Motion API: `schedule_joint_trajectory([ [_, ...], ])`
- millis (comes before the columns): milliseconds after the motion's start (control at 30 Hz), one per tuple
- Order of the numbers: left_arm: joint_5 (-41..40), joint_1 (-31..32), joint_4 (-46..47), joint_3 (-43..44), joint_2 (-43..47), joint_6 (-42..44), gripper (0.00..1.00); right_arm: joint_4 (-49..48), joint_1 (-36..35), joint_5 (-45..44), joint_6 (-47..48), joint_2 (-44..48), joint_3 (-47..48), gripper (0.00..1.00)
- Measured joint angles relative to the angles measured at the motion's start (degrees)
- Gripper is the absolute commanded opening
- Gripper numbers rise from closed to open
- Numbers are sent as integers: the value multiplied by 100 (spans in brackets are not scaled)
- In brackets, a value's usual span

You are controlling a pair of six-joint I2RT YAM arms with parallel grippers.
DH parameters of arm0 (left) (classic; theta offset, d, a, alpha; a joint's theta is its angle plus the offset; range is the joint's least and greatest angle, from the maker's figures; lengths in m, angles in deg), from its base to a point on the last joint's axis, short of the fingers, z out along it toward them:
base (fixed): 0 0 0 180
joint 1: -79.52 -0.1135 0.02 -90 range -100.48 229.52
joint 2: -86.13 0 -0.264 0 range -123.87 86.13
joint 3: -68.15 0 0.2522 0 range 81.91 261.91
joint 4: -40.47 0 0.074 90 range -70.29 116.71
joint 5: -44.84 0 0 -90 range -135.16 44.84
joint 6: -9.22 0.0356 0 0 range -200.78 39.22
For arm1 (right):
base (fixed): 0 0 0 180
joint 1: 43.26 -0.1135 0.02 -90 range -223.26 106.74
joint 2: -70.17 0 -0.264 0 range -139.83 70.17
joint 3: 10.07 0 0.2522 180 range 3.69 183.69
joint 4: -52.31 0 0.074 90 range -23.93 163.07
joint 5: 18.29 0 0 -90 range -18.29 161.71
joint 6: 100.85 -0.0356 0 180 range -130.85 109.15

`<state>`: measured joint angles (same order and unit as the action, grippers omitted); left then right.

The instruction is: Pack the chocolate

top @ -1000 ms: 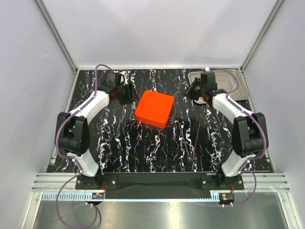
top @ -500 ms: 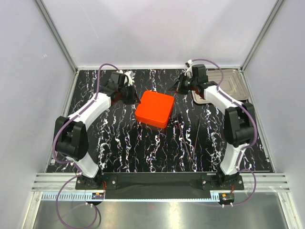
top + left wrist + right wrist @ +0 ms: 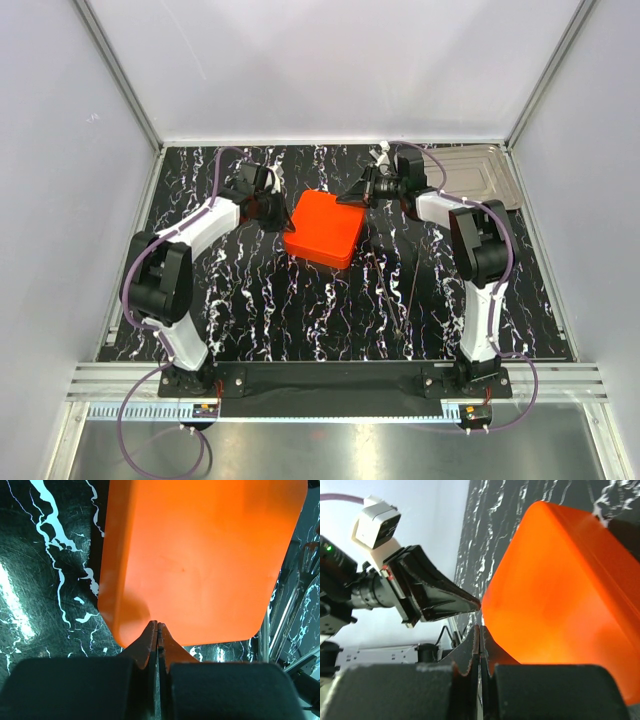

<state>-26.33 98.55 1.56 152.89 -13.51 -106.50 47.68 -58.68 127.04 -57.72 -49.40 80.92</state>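
Note:
An orange square box [image 3: 325,228] lies closed in the middle of the black marbled table. No chocolate shows in any view. My left gripper [image 3: 283,213] is shut, its tips against the box's left corner; in the left wrist view the closed tips [image 3: 157,625] meet the edge of the orange box [image 3: 200,555]. My right gripper [image 3: 352,194] is shut too, at the box's far corner. The right wrist view shows its closed tips [image 3: 478,628] beside the orange box [image 3: 560,595], with the left gripper [image 3: 475,605] pointing at the same side. Nothing lies between either pair of fingers.
A silver metal tray [image 3: 480,175] sits at the back right corner of the table. White walls and an aluminium frame enclose the table on three sides. Both arm bases stand at the near edge.
My left gripper has shut and moved right onto the box's corner. My right arm has swung left, from over the tray to the box's far corner.

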Motion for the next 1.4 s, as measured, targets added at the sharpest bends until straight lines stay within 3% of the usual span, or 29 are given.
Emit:
schedule_joint_trajectory([
  [500, -107, 0, 35, -35, -114, -35, 0, -1226, 155, 533, -695, -776, -531, 0],
  [867, -116, 0, 24, -35, -125, -87, 0, -1169, 177, 660, -603, -573, -590, 0],
  [1100, -118, 0, 22, -33, -138, -140, 0, -1193, -164, 925, -481, 66, -1108, 0],
  [1400, -166, 0, 15, -33, -146, -173, 0, -1182, -468, 1209, -304, -114, -1814, 0],
])
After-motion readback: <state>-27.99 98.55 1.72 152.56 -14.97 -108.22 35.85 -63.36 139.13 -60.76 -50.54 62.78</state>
